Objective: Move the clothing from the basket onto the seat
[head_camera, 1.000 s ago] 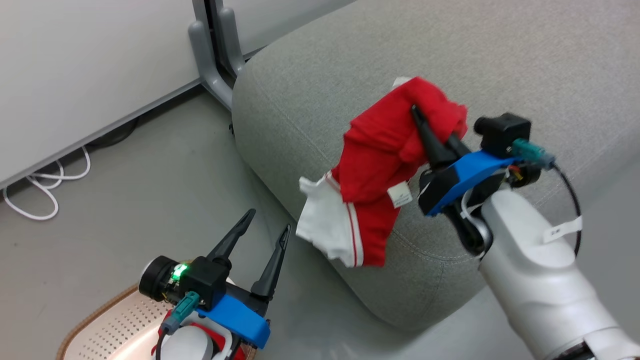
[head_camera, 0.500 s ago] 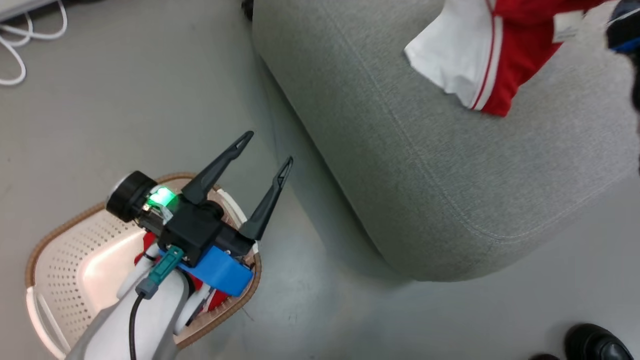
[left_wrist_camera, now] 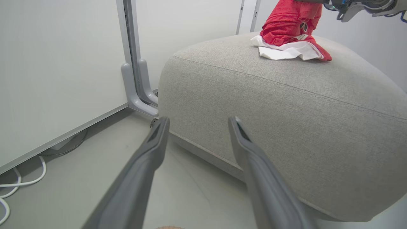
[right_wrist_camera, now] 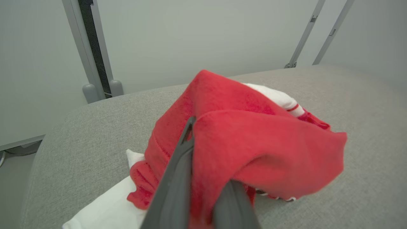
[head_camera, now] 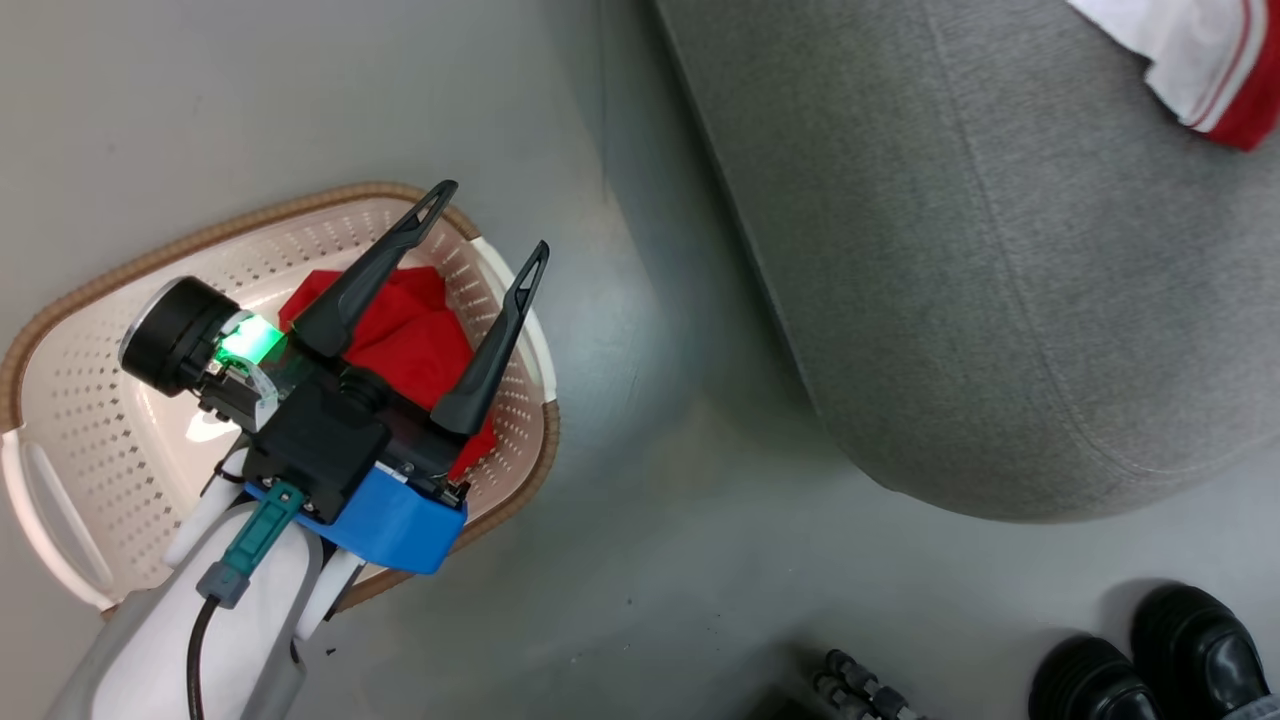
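Head view: the left gripper (head_camera: 494,215) hangs over the basket (head_camera: 200,238) with its two dark fingers spread wide and nothing between them. Beneath them a red cloth (head_camera: 400,325) lies crumpled at the right end of the cream, perforated basket. Whether the fingers touch the cloth cannot be told. The basket stands on the grey floor (head_camera: 300,100), near the seat (head_camera: 1000,250) but apart from it. At the top right corner, a white hem with red stripe trim marks the red-and-white garment (head_camera: 1190,60), lying on the grey cushion. Two black shoes (head_camera: 1150,670) stand on the floor at the lower right.

Left wrist view: the same spread, empty fingers point toward the seat's rounded side. Here the garment appears as a whole heap on top of the seat. Its white panel is flat on the fabric and its red part is drawn upward to the picture's top edge. A grey post foot (left_wrist_camera: 136,95) meets the white wall panel, and a white cable (left_wrist_camera: 19,184) loops on the floor.

Right wrist view: the right gripper (right_wrist_camera: 192,127) is closed on the garment. Red fleece drapes over both fingers and hides one tip. The white panel spreads on the seat at the lower left, and a striped white edge peeks out beyond the red fold.
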Motion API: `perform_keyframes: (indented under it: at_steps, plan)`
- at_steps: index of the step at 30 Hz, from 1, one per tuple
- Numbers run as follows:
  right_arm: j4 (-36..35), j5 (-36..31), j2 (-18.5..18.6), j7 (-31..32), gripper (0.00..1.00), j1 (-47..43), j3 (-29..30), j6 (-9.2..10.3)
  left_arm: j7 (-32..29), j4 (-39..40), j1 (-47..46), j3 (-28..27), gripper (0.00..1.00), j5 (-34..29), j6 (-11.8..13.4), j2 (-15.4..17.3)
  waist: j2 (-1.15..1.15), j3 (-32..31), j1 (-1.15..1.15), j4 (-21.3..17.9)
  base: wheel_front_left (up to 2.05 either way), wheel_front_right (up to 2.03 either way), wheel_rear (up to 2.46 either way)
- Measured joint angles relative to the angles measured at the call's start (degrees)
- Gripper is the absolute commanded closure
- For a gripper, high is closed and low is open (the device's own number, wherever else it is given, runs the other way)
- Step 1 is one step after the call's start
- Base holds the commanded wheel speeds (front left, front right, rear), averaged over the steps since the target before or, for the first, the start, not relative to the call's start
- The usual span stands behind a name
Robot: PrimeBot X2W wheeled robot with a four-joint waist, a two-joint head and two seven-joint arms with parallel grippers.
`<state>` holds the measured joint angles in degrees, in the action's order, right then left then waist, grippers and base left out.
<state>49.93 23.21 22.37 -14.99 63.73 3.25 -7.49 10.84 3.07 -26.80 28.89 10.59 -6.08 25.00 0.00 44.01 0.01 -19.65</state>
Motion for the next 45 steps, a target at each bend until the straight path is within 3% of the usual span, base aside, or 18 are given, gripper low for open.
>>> perform_keyframes:
  at_steps: [9,10,12,13,14,31,38,45]
  plan:
    - [1.81,-3.74,-0.78,0.00,1.00,-1.13,2.33,0.00,0.86,-1.16,-0.57,0.53,0.00,0.43,0.29,-0.53,0.00,0.28,-0.01,1.67,0.00,0.00,0.00]
    - [1.82,-4.13,-0.78,0.00,0.95,-1.14,2.26,0.00,0.94,-1.35,-0.62,0.55,0.00,0.44,0.48,-0.69,0.00,0.13,-0.01,1.79,0.00,0.00,0.00]
    - [1.87,-4.78,-0.70,0.00,0.53,-1.14,2.23,0.00,1.27,-1.82,-0.63,0.62,0.00,0.54,0.51,-0.86,0.00,-0.22,0.00,1.93,0.00,0.00,0.00]
    - [1.93,-5.21,-0.65,0.00,0.20,-1.14,2.22,0.00,1.38,-2.05,-0.63,0.71,0.00,0.58,0.52,-0.96,0.00,-0.39,-0.01,1.99,0.00,0.00,0.00]
    - [2.08,-5.55,-0.64,-0.01,0.00,-1.14,2.22,0.00,1.46,-2.27,-0.63,0.86,0.00,0.60,0.52,-1.09,0.00,-0.54,-0.01,2.04,0.00,0.00,0.00]
    - [3.19,-8.48,-0.56,0.00,0.00,-3.41,1.31,0.00,3.42,-6.36,-1.34,2.30,0.00,1.64,0.51,-3.46,0.00,-3.44,-0.01,3.12,0.00,0.00,0.00]
    - [0.98,-8.03,0.21,-0.01,0.00,-9.55,0.71,0.00,4.08,-10.12,-0.43,3.05,0.00,2.86,0.43,-6.52,0.00,-8.73,-0.02,4.67,0.00,0.00,0.00]
    - [-4.49,-8.45,0.04,-0.02,0.00,-18.90,0.03,0.00,4.15,-12.37,4.69,-0.10,0.00,5.10,0.14,-10.11,0.00,-16.67,-0.02,6.22,0.00,0.00,0.00]
